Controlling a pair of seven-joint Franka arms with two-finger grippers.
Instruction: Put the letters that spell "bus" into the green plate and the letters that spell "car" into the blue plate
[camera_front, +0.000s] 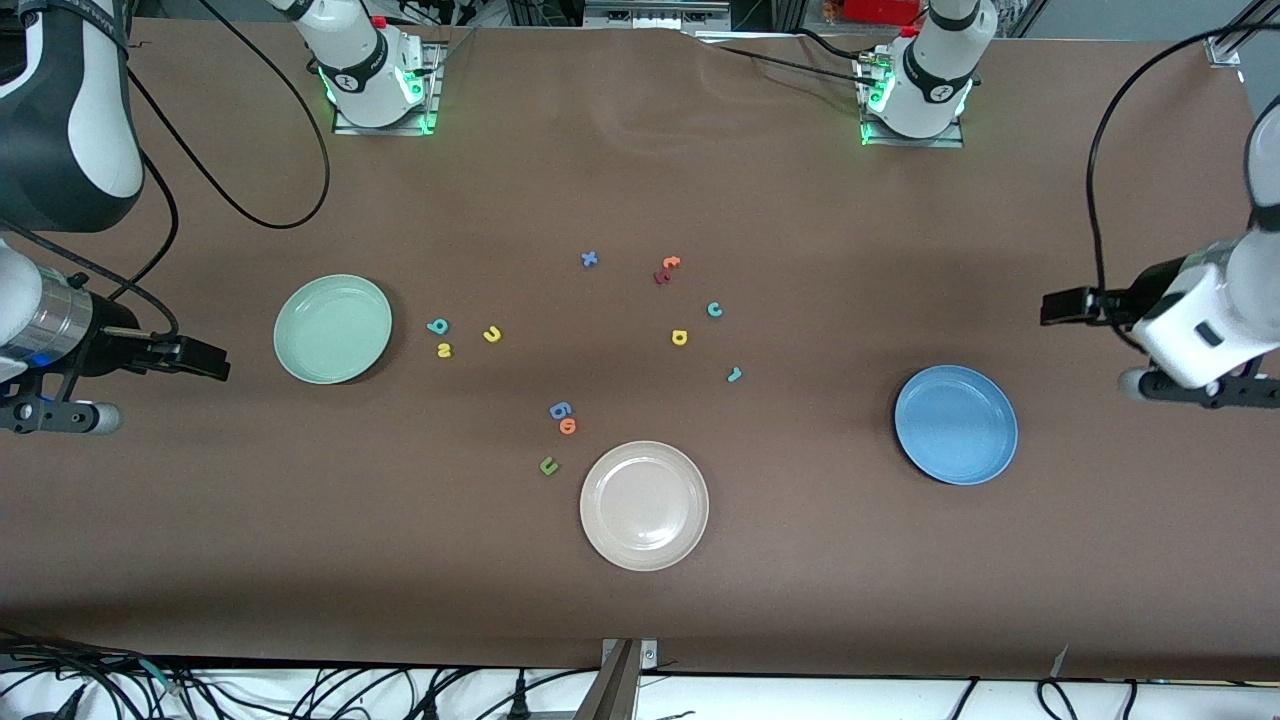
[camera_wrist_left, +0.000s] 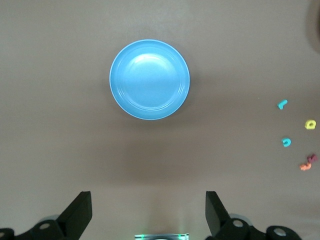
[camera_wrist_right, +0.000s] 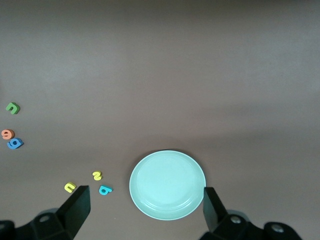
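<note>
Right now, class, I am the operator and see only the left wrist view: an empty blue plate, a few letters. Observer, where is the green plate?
Observer: The green plate lies empty toward the right arm's end of the table.
Operator: Where are the "bus" letters?
Observer: The teal b, yellow s and yellow u lie beside that plate.
Operator: And the right gripper?
Observer: The right gripper hangs open over the table beside the green plate, holding nothing.
</note>
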